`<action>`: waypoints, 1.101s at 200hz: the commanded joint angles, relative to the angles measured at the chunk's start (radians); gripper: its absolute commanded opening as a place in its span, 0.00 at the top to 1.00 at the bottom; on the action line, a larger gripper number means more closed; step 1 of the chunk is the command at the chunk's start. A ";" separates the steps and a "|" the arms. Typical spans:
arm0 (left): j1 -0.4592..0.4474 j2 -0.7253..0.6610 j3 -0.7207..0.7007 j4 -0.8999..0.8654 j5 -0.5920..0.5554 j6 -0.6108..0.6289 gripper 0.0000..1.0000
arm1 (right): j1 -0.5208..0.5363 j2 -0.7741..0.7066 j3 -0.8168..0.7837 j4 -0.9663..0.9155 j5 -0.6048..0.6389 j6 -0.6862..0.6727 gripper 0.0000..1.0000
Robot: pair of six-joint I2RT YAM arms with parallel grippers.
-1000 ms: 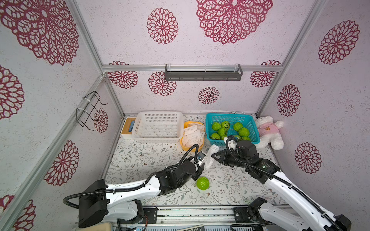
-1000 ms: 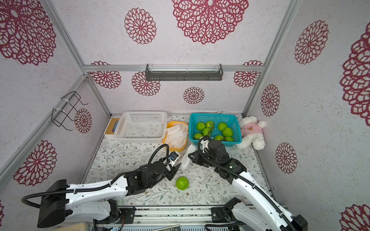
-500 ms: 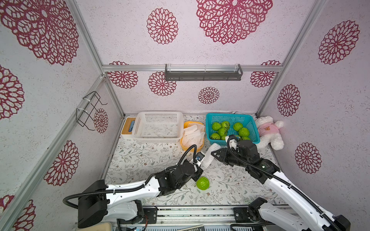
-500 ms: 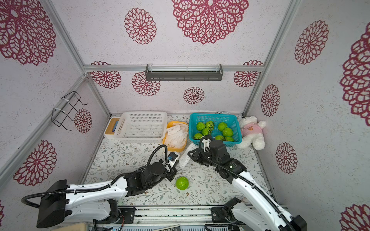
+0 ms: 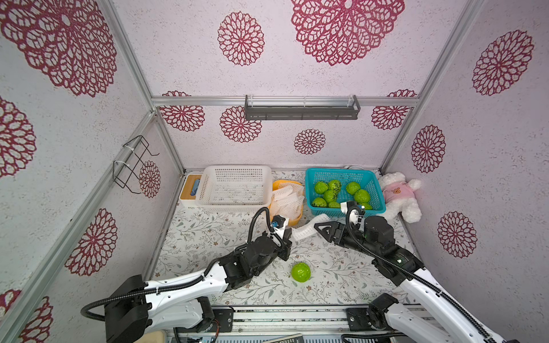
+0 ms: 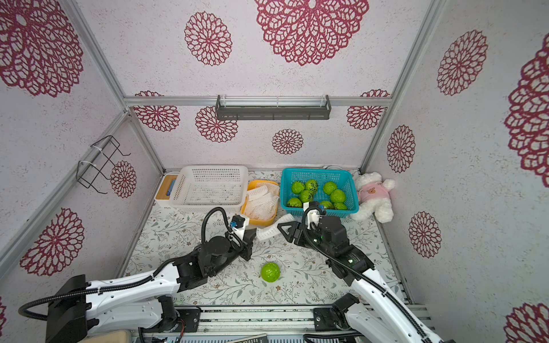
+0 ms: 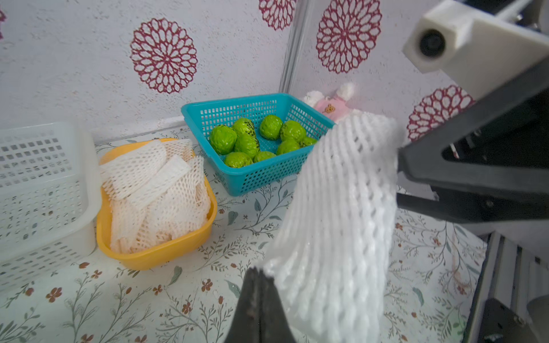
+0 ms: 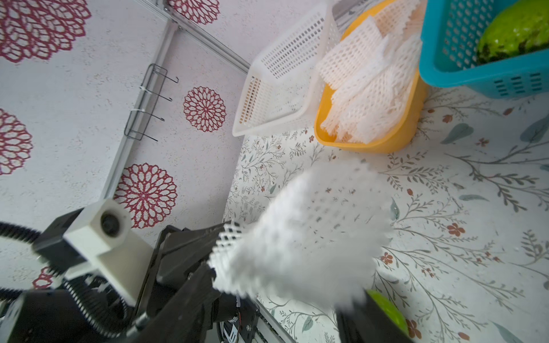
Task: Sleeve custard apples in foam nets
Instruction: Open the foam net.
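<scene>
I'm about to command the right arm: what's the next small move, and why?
Probably keep the right pincer at the net and close it on the net. The left pincer is shut on one end of the net, the right one's jaws stand apart, and the fruit lies unsleeved.

Bench (image 5: 205, 237): covered with a pale cloth printed with leaves and small flowers.
White basket (image 5: 236, 170): perforated plastic, at the back of the bench, left of centre.
Small box (image 5: 190, 190): white with a wooden top, against the white basket's left side.
Yellow tub (image 5: 278, 183): between the white basket and the teal basket.
Teal basket (image 5: 341, 174): perforated, near the back wall.
Teddy bear (image 5: 398, 193): white, in a pink shirt, in the back right corner.
Wire rack (image 5: 133, 166): black, on the left wall.
Grey shelf (image 5: 301, 108): on the back wall.
Walls (image 5: 240, 38): pale, with red rosettes.
</scene>
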 commanded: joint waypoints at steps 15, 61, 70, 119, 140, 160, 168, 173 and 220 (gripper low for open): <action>0.053 -0.047 0.026 -0.007 0.064 -0.165 1.00 | -0.004 -0.034 -0.054 0.228 -0.135 -0.047 0.35; 0.055 -0.048 0.055 -0.010 0.082 -0.236 1.00 | -0.004 -0.035 -0.106 0.378 -0.127 0.016 0.32; 0.055 -0.047 0.055 0.001 0.072 -0.248 1.00 | -0.004 -0.035 -0.118 0.403 -0.123 0.041 0.32; 0.054 0.002 0.057 0.114 0.055 -0.310 1.00 | 0.002 -0.019 -0.195 0.570 -0.114 0.171 0.27; 0.055 0.024 0.070 0.141 0.047 -0.315 1.00 | 0.011 -0.011 -0.208 0.596 -0.097 0.183 0.24; 0.054 0.044 0.085 0.154 0.043 -0.315 1.00 | 0.018 -0.004 -0.212 0.613 -0.076 0.189 0.20; 0.054 0.051 0.090 0.161 0.042 -0.314 1.00 | 0.020 0.004 -0.212 0.628 -0.075 0.193 0.19; 0.054 0.056 0.092 0.167 0.042 -0.313 1.00 | 0.022 0.009 -0.211 0.635 -0.073 0.194 0.18; 0.054 0.088 0.122 0.201 0.047 -0.322 1.00 | 0.028 0.059 -0.214 0.690 -0.043 0.189 0.15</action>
